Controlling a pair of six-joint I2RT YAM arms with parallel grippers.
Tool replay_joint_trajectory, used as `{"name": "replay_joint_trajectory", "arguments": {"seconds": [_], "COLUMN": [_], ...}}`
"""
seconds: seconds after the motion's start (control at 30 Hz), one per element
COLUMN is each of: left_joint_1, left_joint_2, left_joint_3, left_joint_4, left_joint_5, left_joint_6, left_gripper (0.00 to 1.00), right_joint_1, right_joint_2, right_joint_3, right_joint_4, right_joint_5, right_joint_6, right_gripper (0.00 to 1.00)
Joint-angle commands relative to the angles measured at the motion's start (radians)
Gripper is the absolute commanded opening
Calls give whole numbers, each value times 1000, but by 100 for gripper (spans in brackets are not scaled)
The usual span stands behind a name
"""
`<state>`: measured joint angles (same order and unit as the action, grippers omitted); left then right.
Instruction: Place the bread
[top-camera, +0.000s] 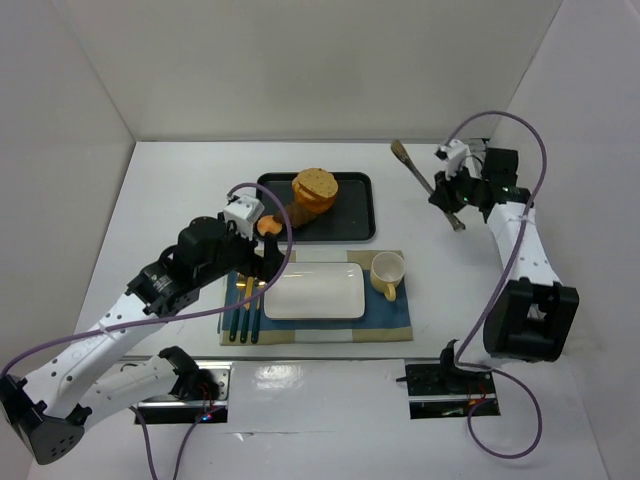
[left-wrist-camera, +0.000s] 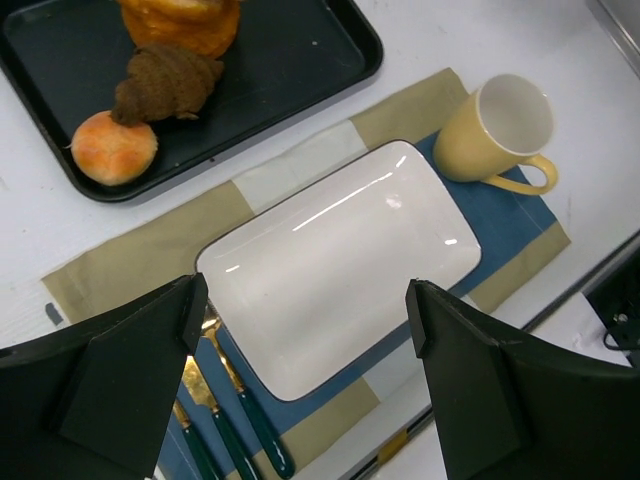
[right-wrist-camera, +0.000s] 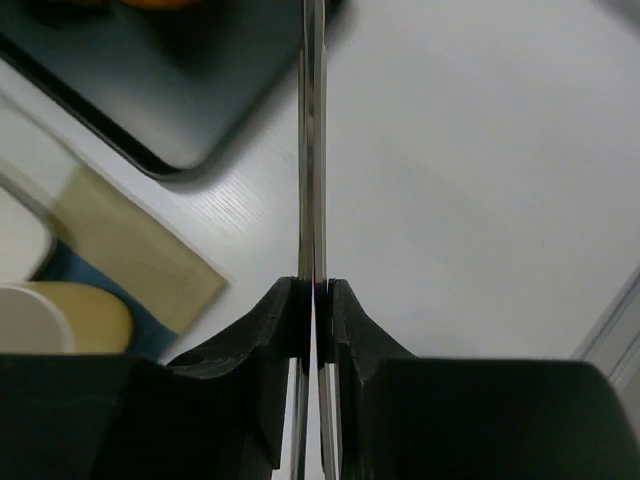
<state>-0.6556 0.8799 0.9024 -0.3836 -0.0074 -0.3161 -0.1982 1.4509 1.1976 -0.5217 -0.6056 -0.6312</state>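
Observation:
The bread lies on a black tray (top-camera: 350, 218): a round golden loaf (top-camera: 315, 188), a dark brown croissant (top-camera: 296, 213) and a small round bun (top-camera: 268, 226). The left wrist view shows the loaf (left-wrist-camera: 180, 22), the croissant (left-wrist-camera: 165, 83) and the bun (left-wrist-camera: 114, 147). My left gripper (top-camera: 258, 262) is open and empty above the left end of a white rectangular plate (top-camera: 314, 290), which shows between the fingers (left-wrist-camera: 340, 250). My right gripper (top-camera: 450, 195) is shut on metal tongs (top-camera: 418, 172), held to the right of the tray; the tongs (right-wrist-camera: 313, 150) run up between its pads.
The plate lies on a blue and tan placemat (top-camera: 390, 322) with a yellow cup (top-camera: 387, 273) at its right and green-handled cutlery (left-wrist-camera: 235, 400) at its left. White walls close the table on three sides. Black mounts stand at the near edge.

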Motion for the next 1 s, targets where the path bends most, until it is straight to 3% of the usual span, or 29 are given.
{"name": "replay_joint_trajectory", "arguments": {"seconds": [0.0,0.07,0.17,0.23,0.47,0.67,0.97], "left_joint_1": [-3,-3,-3,-3,-3,-3,-3], "left_joint_2": [-22,-41,-50,-76,-139,-140,-131], "left_joint_3": [-17,-17,-26,-37,-60,-60,-60], "left_joint_4": [45,45,45,45,64,65,65], "left_joint_5": [-101,-140,-210,-252,-348,-348,-348], "left_joint_6": [6,-3,-12,-12,-21,-21,-12], "left_gripper": [100,100,100,100,100,100,100], "right_joint_1": [182,279,449,537,680,766,818], "right_joint_2": [-101,-112,-123,-104,-50,21,140], "right_joint_3": [68,91,117,129,174,174,165], "right_joint_4": [-90,-90,-81,-69,-80,-61,38], "right_joint_5": [-47,37,125,188,280,355,460], "right_joint_6": [-24,-10,11,22,31,-1,-30], "right_gripper": [13,21,54,60,61,62,62]}}
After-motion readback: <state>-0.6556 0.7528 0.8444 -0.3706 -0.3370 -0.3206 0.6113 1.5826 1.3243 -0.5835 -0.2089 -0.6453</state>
